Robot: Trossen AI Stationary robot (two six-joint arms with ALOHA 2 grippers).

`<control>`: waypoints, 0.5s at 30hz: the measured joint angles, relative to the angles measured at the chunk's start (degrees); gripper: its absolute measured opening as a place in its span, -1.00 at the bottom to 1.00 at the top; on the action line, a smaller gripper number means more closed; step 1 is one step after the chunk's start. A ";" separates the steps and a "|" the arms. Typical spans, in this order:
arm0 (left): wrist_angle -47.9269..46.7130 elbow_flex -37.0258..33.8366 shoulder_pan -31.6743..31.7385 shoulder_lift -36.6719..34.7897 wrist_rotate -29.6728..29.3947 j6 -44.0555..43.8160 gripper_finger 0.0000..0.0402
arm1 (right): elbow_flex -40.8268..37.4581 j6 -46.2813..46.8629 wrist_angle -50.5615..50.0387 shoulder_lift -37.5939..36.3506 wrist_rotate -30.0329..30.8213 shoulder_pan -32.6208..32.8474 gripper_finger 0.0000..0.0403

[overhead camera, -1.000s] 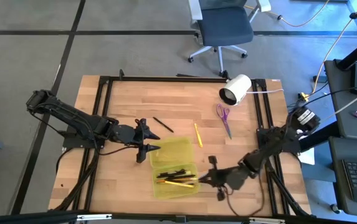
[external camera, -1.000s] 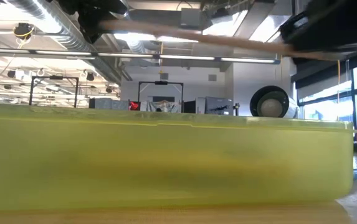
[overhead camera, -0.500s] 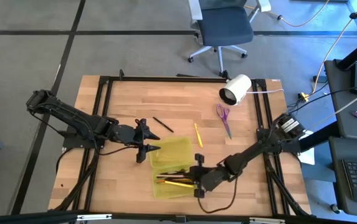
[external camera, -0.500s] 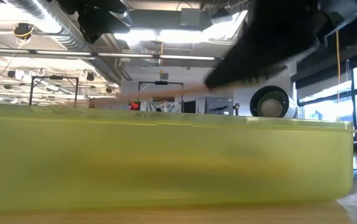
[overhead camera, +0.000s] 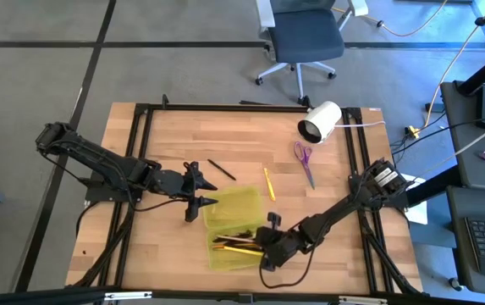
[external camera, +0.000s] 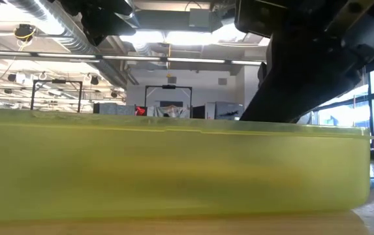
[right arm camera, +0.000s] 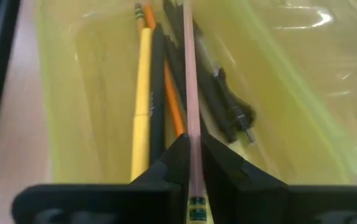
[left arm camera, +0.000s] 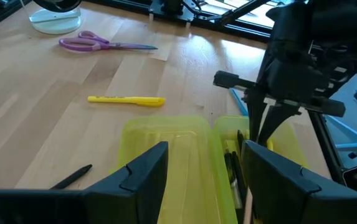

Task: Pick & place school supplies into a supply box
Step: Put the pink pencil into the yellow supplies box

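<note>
The supply box, translucent yellow-green, lies open near the table's near edge: tray (overhead camera: 229,254), lid (overhead camera: 235,203), wall close up (external camera: 173,170). Several pens and pencils (right arm camera: 156,81) lie in the tray. My right gripper (overhead camera: 267,247) (right arm camera: 190,140) is over the tray's right end, shut on a thin pinkish pencil (right arm camera: 187,68). My left gripper (overhead camera: 196,191) (left arm camera: 206,180) is open at the lid's left end, both fingers high above it, and touches nothing that I can see. On the bare wood lie purple scissors (overhead camera: 303,161), a yellow pen (overhead camera: 269,183) and a black pen (overhead camera: 221,169). My right gripper pinches the pinkish pencil between its two fingers, close to its back end (right arm camera: 190,127). The pencil runs along the fingers and sticks out ahead of them over the pens in the tray. The fingers come slanting down from the table's right. Whether its front end touches the pens I cannot tell.
A white cylinder (overhead camera: 320,121) lies at the far right of the table. A blue pen (left arm camera: 239,102) lies on the wood beside the tray, under the right arm. Black frame rails (overhead camera: 145,161) run along the table's sides. An office chair (overhead camera: 301,38) stands beyond the far edge.
My right gripper, still shut on the pencil, has moved toward the table's left, from just right of the tray to over its right end, and has come lower. The pencil has gone with it and now points in over the pens. The left arm has kept still.
</note>
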 joint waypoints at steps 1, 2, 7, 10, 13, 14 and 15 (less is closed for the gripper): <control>0.01 0.00 -0.01 0.00 0.00 0.00 -0.02 | 0.00 0.00 0.04 0.00 -0.36 0.00 -0.77; 0.02 0.00 -0.01 -0.01 0.00 -0.01 -0.02 | 0.00 -0.04 0.18 0.00 -0.80 0.00 -0.76; 0.11 0.00 -0.01 0.00 -0.03 0.00 -0.02 | 0.00 -0.18 0.61 0.00 -3.29 0.00 -0.70; 0.13 0.00 -0.01 0.00 -0.04 -0.02 -0.02 | 0.00 -0.13 0.61 0.00 -4.50 0.00 -0.70; 0.15 0.00 -0.01 0.00 -0.03 -0.02 -0.02 | 0.00 -0.56 0.31 -0.13 -5.16 0.00 -0.69; 0.19 0.00 0.00 -0.01 -0.01 -0.02 -0.02 | -0.01 -1.43 -0.78 -0.63 -5.80 0.00 -0.69; 0.20 0.00 -0.01 -0.02 0.04 -0.02 -0.02 | -0.04 -1.93 -2.18 -1.36 -6.42 -0.03 -0.69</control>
